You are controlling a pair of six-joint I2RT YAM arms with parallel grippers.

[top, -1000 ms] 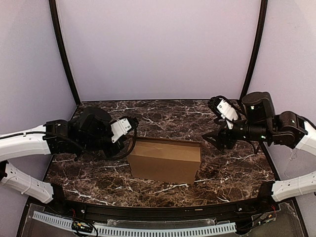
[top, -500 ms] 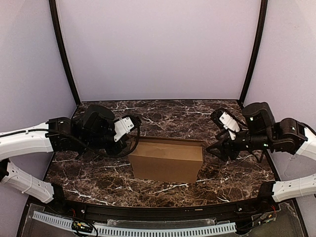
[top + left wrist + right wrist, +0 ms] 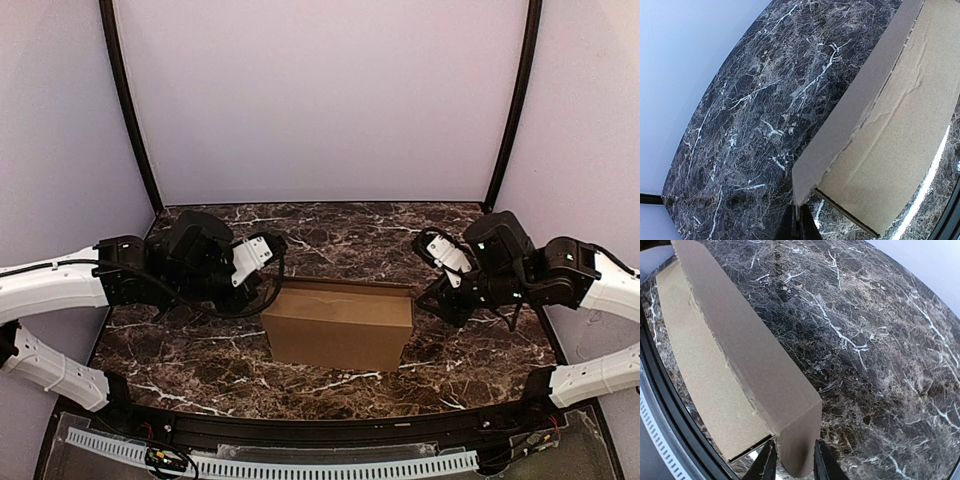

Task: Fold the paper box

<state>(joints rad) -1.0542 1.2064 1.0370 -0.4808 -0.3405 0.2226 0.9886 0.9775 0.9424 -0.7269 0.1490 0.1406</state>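
The paper box (image 3: 338, 328), a plain brown shallow carton, stands on the dark marble table (image 3: 330, 235) between the two arms. My left gripper (image 3: 270, 298) is at the box's upper left corner. In the left wrist view this gripper (image 3: 800, 220) is shut, with the thin edge of a cardboard panel (image 3: 860, 105) pinched between its fingers. My right gripper (image 3: 426, 298) is at the box's right end. In the right wrist view its fingers (image 3: 767, 462) sit on either side of the rounded end flap (image 3: 797, 440), and the gripper (image 3: 794, 462) is still closing on it.
Black frame posts (image 3: 130, 110) and pale walls enclose the table at the back and sides. A black rail with a white perforated strip (image 3: 270, 465) runs along the near edge. Marble surface shows behind and beside the box.
The right gripper has moved down and left to the box's right end and its fingers are closing around the end flap. The left gripper has stayed shut at the left corner.
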